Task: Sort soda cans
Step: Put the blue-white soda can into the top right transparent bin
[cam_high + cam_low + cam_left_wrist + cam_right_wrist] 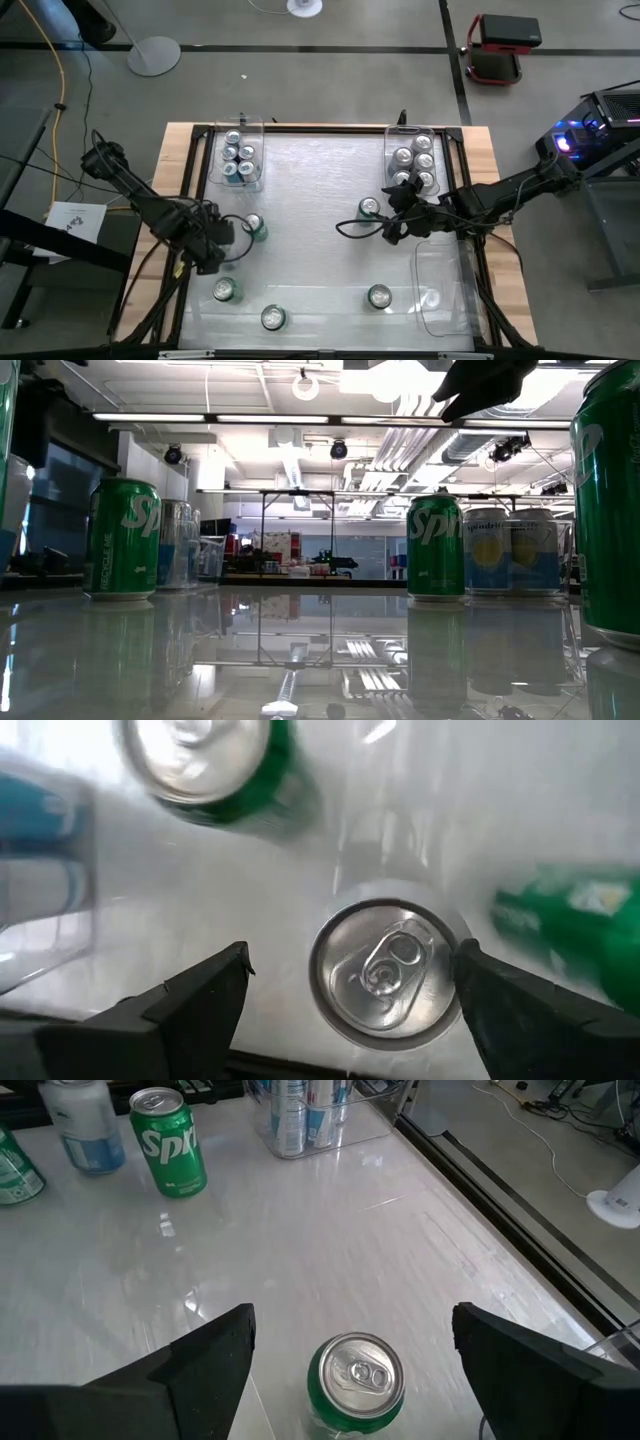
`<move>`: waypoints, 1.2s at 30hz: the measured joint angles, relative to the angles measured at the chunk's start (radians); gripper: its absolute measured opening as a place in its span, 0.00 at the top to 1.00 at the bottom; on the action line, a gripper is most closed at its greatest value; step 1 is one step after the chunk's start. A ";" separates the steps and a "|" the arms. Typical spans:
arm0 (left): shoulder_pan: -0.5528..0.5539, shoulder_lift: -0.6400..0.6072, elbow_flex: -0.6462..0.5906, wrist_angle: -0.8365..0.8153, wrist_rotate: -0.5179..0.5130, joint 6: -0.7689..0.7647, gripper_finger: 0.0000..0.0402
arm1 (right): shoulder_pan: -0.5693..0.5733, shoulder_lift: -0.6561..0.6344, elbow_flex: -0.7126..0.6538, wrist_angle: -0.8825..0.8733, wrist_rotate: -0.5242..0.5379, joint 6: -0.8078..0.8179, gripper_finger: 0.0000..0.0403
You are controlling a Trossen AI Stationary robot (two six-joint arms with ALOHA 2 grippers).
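**Colleague:** What do you have, starting at the front edge?

**Operator:** Three loose soda cans point(273, 318) with silver tops stand upright near the front of the glossy white table top point(320, 250), well apart from each other. Beside them on the right I see an empty clear rectangular plastic bin point(440, 290).

**Colleague:** And the claws?

**Operator:** Both are released and hold nothing. The left gripper point(352, 958) hangs over a silver-topped can point(385, 970), with one finger on each side and not touching it. The right gripper point(352, 1320) is the same over a green can point(362, 1380) near the middle of the table.

**Colleague:** What is behind them?

**Operator:** Two more clear bins at the far edge. The left far bin point(240, 155) has blue cans in it, the right far bin point(413, 160) has silver ones.

**Colleague:** What worries you?

**Operator:** On the left I see mostly the lid, so I cannot tell the side colour well. I could carry it to the wrong bin. Also another green can point(215, 770) stands near, and I think a finger coming down off-centre may hit a rim and tip a can. The surface looks slippery, so a pushed can could slide away. On the right, the can sits about midway between the fingers, but closing may still push it sideways first.
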 joint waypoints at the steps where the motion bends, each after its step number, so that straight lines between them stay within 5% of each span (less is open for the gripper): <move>1: 0.005 -0.004 0.000 0.000 -0.011 -0.013 0.19 | 0.000 0.000 0.000 0.000 0.000 0.000 0.19; 8: 0.008 -0.024 0.000 0.000 0.041 -0.015 0.19 | 0.000 0.000 0.000 0.000 -0.013 0.000 0.19; 15: -0.021 -0.020 0.000 -0.001 0.191 0.164 0.19 | 0.000 0.000 0.000 0.000 -0.013 0.000 0.19; 36: -0.028 0.195 0.001 0.002 0.198 0.463 0.20 | 0.000 0.000 0.000 0.000 -0.013 0.020 0.19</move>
